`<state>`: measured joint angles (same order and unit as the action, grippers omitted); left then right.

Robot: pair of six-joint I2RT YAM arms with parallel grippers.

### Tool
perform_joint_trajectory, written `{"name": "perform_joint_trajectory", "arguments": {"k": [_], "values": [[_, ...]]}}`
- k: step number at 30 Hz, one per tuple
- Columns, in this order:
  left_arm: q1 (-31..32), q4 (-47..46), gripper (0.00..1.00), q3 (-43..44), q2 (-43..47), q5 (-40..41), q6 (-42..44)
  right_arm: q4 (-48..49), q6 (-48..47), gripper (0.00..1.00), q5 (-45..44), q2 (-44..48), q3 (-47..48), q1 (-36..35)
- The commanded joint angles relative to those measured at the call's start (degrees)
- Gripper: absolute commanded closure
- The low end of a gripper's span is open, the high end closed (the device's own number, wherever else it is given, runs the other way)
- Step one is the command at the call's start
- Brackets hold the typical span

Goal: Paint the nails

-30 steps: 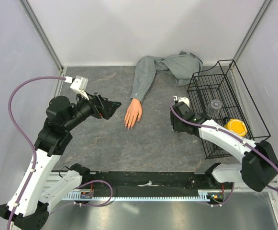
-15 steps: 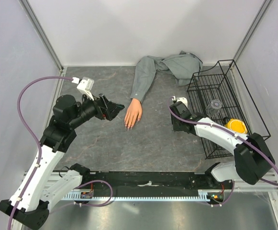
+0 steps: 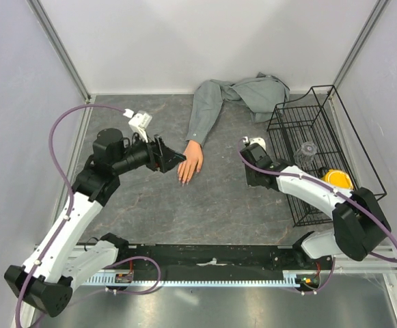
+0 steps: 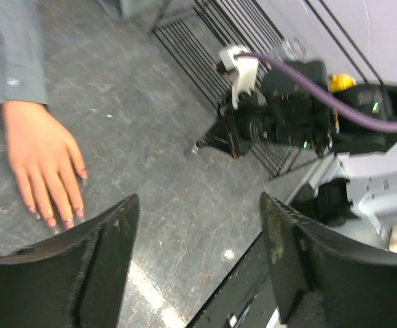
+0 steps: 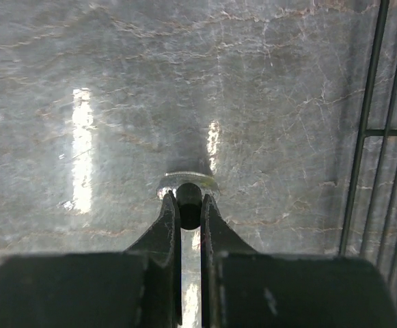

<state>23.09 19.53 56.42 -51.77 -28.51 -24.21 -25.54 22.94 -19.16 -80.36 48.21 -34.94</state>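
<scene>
The peach mannequin hand [image 3: 190, 161] lies palm down at the table's middle, its grey sleeve [image 3: 205, 116] running to the back. The nails [image 4: 68, 223] are tiny pinkish tips on the fingers pointing toward the near edge. My left gripper [image 3: 176, 158] hovers just left of the hand, open, with nothing between its fingers [image 4: 116, 239]. My right gripper [image 5: 188, 198] slants down right of the hand, shut on the dark round cap [image 5: 188, 203] of a small bottle [image 5: 188, 180] standing on the table. In the top view the right gripper [image 3: 253, 179] hides the bottle.
A black wire basket [image 3: 300, 116] stands at the right edge, holding a clear jar [image 3: 307, 152] and a yellow object [image 3: 337, 181]. The rest of the grey shirt [image 3: 253, 92] is bunched at the back. Its bars [image 5: 372, 102] run close to the right gripper.
My left arm has swung right, toward the mannequin hand, its jaws narrowing slightly. The right gripper's jaws have closed onto the bottle's cap.
</scene>
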Motion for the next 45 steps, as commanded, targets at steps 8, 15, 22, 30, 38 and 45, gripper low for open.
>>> {"name": "perform_joint_trajectory", "arguments": {"k": [8, 15, 22, 30, 38, 45], "values": [[6.9, -28.6, 0.3, -16.6, 0.5, -12.8, 21.0, -15.4, 6.9, 1.0, 2.8, 5.6, 24.5, -13.3], [9.7, -31.0, 0.3, -18.9, 4.3, -13.9, 35.4, -17.7, 11.6, 1.0, 4.9, 4.6, 32.6, -20.7], [10.1, -31.2, 0.35, -20.4, 3.8, -14.4, 37.4, -18.6, 13.1, 1.0, 2.8, 2.7, 36.5, -26.0], [10.3, -31.0, 0.38, -21.0, 2.8, -14.7, 37.2, -17.3, 14.3, 1.0, 3.1, 3.1, 37.1, -27.7], [10.6, -30.3, 0.41, -21.1, 2.6, -14.6, 37.7, -17.0, 14.9, 1.0, 2.1, 2.8, 38.8, -27.8], [10.9, -29.5, 0.48, -20.9, 2.5, -13.7, 37.8, -18.0, 14.8, 1.0, 1.8, 1.7, 41.1, -27.8]]}}
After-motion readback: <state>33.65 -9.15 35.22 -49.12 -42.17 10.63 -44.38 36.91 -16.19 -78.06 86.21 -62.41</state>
